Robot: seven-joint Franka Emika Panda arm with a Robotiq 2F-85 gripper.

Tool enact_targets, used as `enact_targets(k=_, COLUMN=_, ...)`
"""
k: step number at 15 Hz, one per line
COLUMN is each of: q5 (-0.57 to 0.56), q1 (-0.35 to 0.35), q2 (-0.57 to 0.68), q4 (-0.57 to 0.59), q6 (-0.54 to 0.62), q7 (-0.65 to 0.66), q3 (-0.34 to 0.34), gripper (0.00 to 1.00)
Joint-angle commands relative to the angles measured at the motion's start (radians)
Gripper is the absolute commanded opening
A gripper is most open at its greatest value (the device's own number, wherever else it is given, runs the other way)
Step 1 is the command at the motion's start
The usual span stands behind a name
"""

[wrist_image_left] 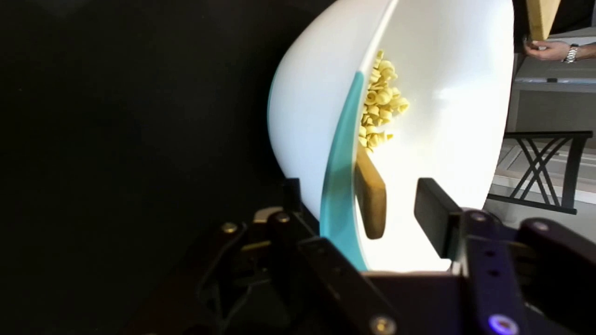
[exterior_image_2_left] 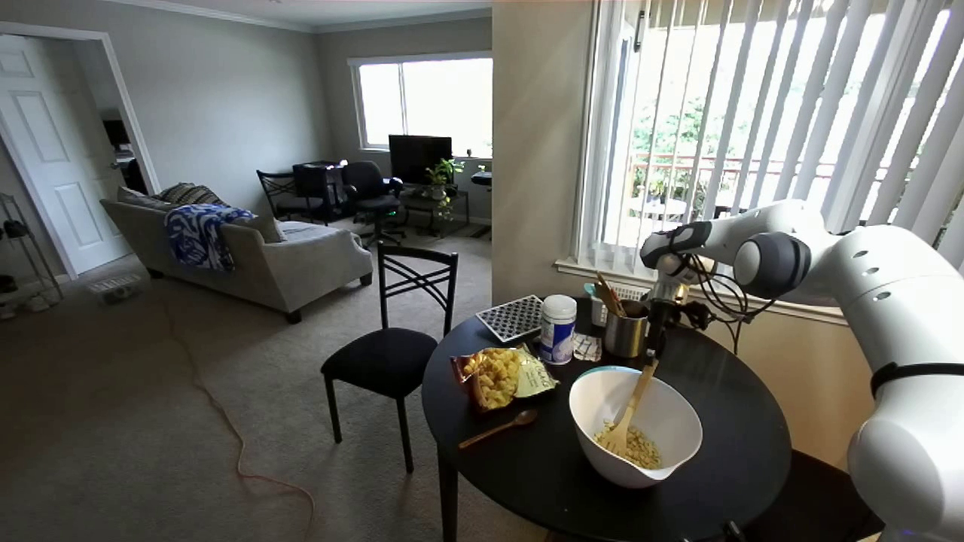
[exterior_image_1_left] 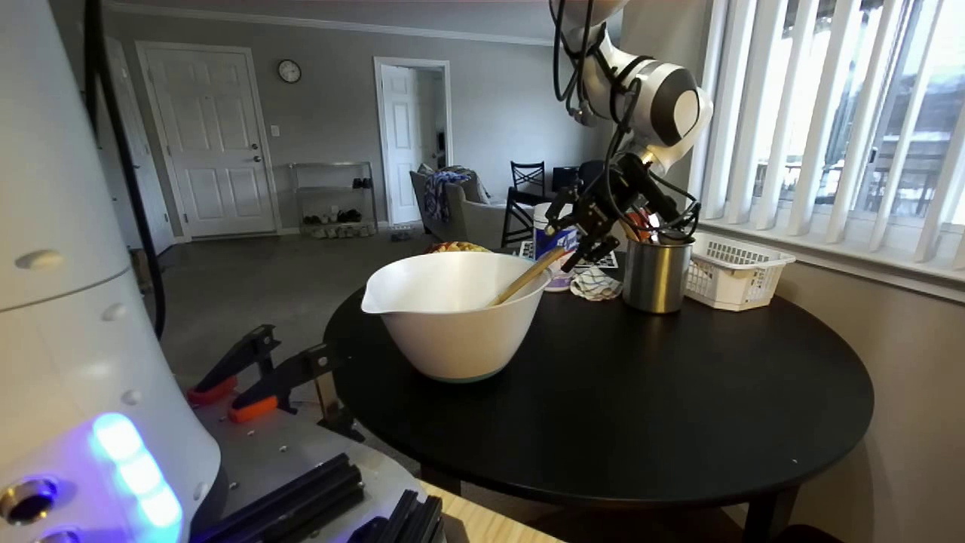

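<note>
Pincer agape, gaps either side of wooden handle. Wrist view alone shows watch-wearing hand. Canister label unreadable.

Bowl: on the table; sides as seen in an exterior view.
Pasta: in the bowl's bottom.
Spatula: in the bowl, handle crossing its far rim.
Gripper: at that handle's upper end.
Spoon: left of the bowl.
Snack bag: left of the bowl, slightly behind.
Canister: behind the bowl, leftward.
Utensil pot: straight behind the bowl.
Chair: well left of the bowl, off the table.
</note>
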Motion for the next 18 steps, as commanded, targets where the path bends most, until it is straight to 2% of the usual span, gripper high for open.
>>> enact_targets(k=1, q5=0.014, q1=-0.012, q2=-0.054, q4=-0.069, q6=-0.005, q7=-0.013, q3=0.009, gripper=0.34)
enact_targets(k=5, q5=0.010, q1=-0.015, q2=-0.065, q4=-0.072, q6=-0.004, q7=-0.016, q3=0.007, gripper=0.08)
enact_targets(k=7, q5=0.010, q1=-0.016, q2=-0.069, q4=-0.072, q6=-0.005, q7=-0.018, q3=0.008, gripper=0.05)
enact_targets(k=14, q5=0.008, q1=-0.016, q2=-0.087, q4=-0.070, q6=-0.030, q7=-0.024, q3=0.009, gripper=0.07)
enact_targets(k=18, q5=-0.021, q1=0.002, q2=-0.154, q4=-0.109, q6=-0.010, q7=-0.029, q3=-0.002, gripper=0.07)
